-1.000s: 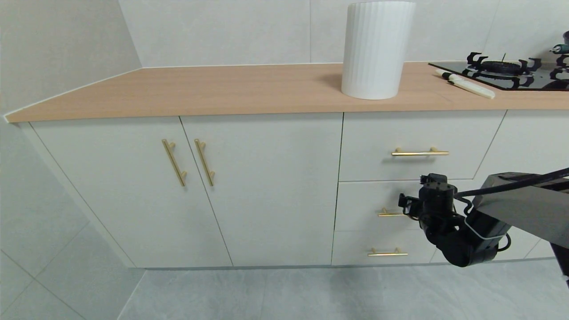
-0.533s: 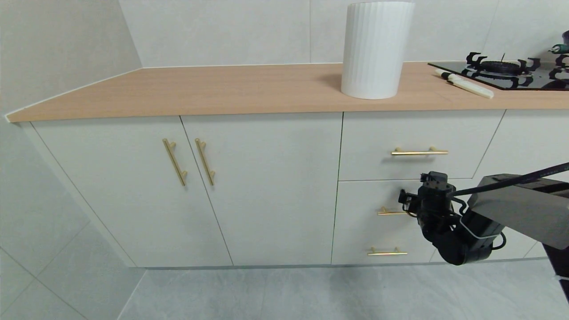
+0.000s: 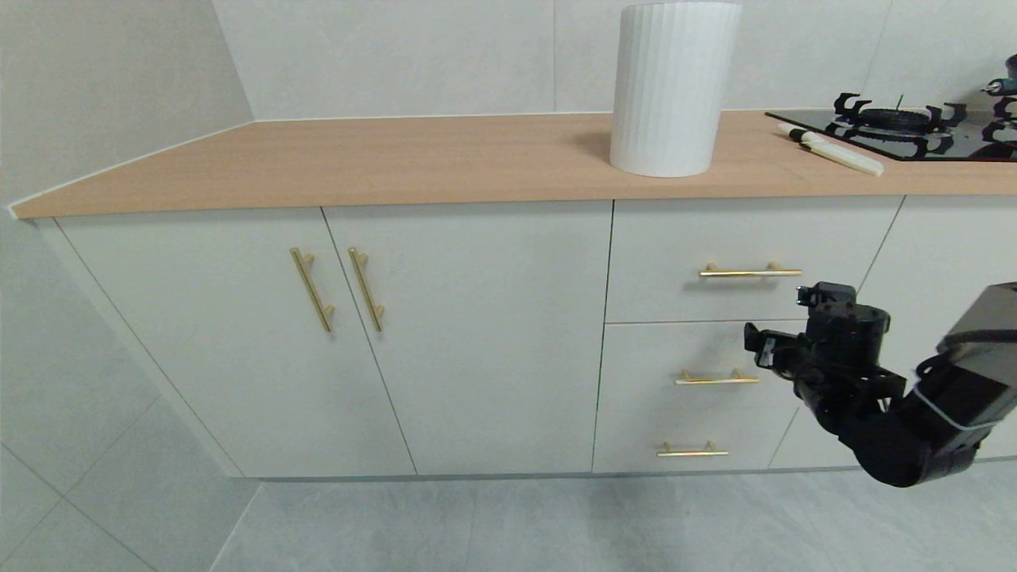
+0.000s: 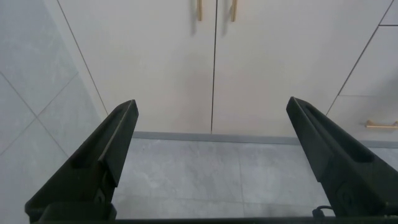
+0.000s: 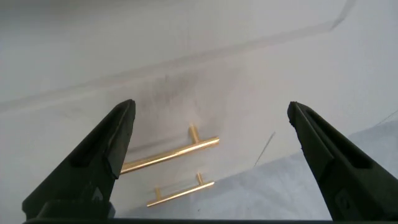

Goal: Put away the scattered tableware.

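A white knife-like utensil [image 3: 830, 149] lies on the wooden counter [image 3: 397, 163] beside the hob. A tall white ribbed container [image 3: 671, 87] stands upright on the counter to its left. My right gripper [image 3: 783, 330] hangs open in front of the middle drawer, just right of its brass handle [image 3: 717, 380] and apart from it. In the right wrist view the gripper [image 5: 210, 112] holds nothing, and two drawer handles [image 5: 169, 155] lie beyond its fingers. My left gripper [image 4: 211, 109] is open and empty, low before the double cabinet doors [image 4: 214, 62] and the floor.
Three drawers are stacked under the counter, with the top handle [image 3: 750, 272] and bottom handle [image 3: 692, 453] shut flush. A black gas hob [image 3: 914, 131] sits at the counter's right end. Two cabinet doors with vertical handles [image 3: 338, 290] are shut. Grey tiled floor [image 3: 477, 524] lies below.
My right gripper has swung to the right and slightly up, off the middle drawer's handle, which now shows in full. The drawers stay shut.
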